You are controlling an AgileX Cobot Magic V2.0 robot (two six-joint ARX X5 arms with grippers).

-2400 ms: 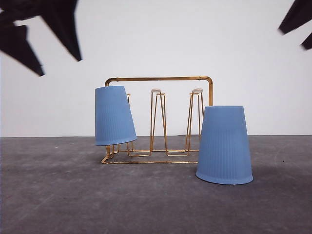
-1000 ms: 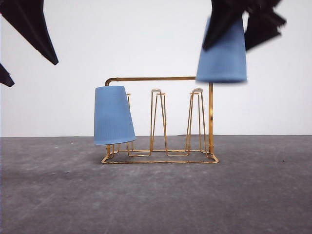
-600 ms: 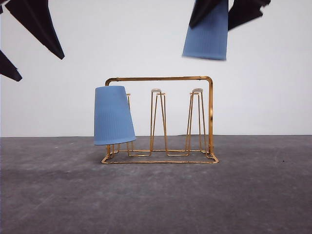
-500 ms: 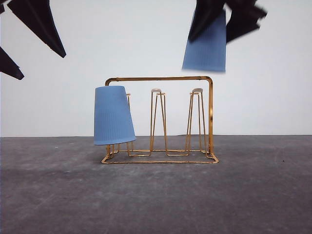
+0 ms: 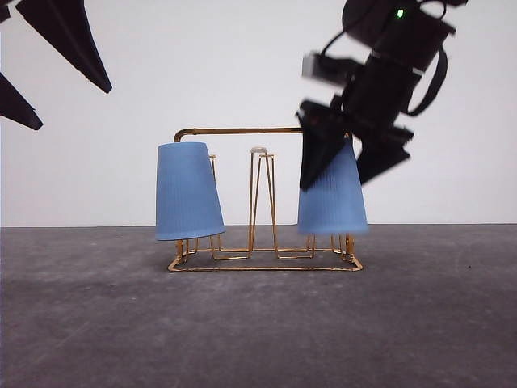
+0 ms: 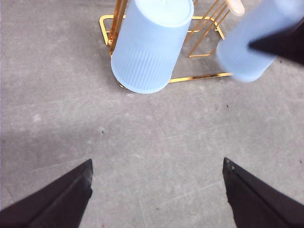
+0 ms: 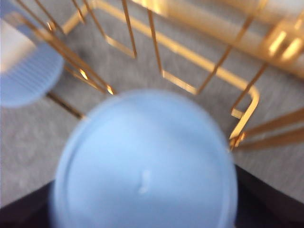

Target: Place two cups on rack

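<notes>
While my right gripper (image 5: 339, 166) carries the second cup (image 5: 333, 198) upside down over the right-hand end of the rack (image 5: 262, 198), its jaws are opening around the cup's upper walls near the closed base; the mouth hangs just above the rack's base wire, with the right prong hidden inside or behind it; I cannot tell whether the prong is properly seated; the first cup (image 5: 188, 191) sits inverted and slightly tilted on the left prong; the middle prong (image 5: 259, 150) stands bare between the two.

Handling judgement: thin ribbed plastic, so probably very light and somewhat flexible; a hard squeeze would likely ovalise the wall; the fine vertical ribbing should give the pads some purchase, but the taper narrows toward where I hold, so a slack grip could let it slide downward out of the jaws; best hold is across the narrow closed end, where the base disc (image 7: 145, 183) stiffens the wall; the wire rack looks light too, and a sideways nudge from the cup rim might shift it on the table (image 5: 258, 323).

My left gripper (image 6: 156, 190) hangs over the table near the first cup, jaws released and holding nothing.
</notes>
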